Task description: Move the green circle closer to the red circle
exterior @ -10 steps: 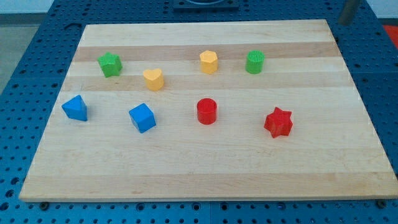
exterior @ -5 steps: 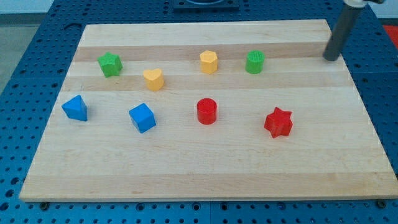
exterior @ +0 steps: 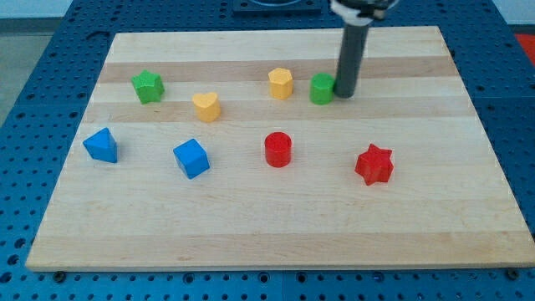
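A: Green circle (exterior: pixel 321 88) — on wooden worktop (exterior: pixel 251 226), upper middle, just right of yellow hexagon (exterior: pixel 280 83); touched on its right side by my tip (exterior: pixel 343 94).

B: Red circle (exterior: pixel 277 149) — below and left of it, well apart. Red star (exterior: pixel 374 163) at the view's right.

A: Jaws — none fitted; only a straight dark rod.

B: Elsewhere — yellow heart (exterior: pixel 206 106), green star (exterior: pixel 147 86), two blue blocks (exterior: pixel 191 158).

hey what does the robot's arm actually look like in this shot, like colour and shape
Only the end piece shows: a straight, round, dark grey rod, plain and unmarked, with my tip at its lower end. At the view's top edge it joins a wider part with a light rim and dark centre, mostly cut off. No cables are visible.
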Robot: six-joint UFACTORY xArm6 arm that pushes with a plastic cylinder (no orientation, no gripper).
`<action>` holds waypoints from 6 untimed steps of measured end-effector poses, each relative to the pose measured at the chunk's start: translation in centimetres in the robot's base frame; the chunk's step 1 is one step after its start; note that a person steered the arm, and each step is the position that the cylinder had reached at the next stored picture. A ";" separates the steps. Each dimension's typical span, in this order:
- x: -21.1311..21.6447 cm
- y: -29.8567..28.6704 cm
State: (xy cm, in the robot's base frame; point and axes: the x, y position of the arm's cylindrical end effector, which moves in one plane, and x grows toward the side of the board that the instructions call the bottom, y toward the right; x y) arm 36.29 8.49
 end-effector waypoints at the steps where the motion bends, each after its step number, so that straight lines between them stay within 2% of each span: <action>1: 0.4 -1.3; 2: -3.7 -0.3; 3: -5.3 -1.2; 6: 2.5 -10.7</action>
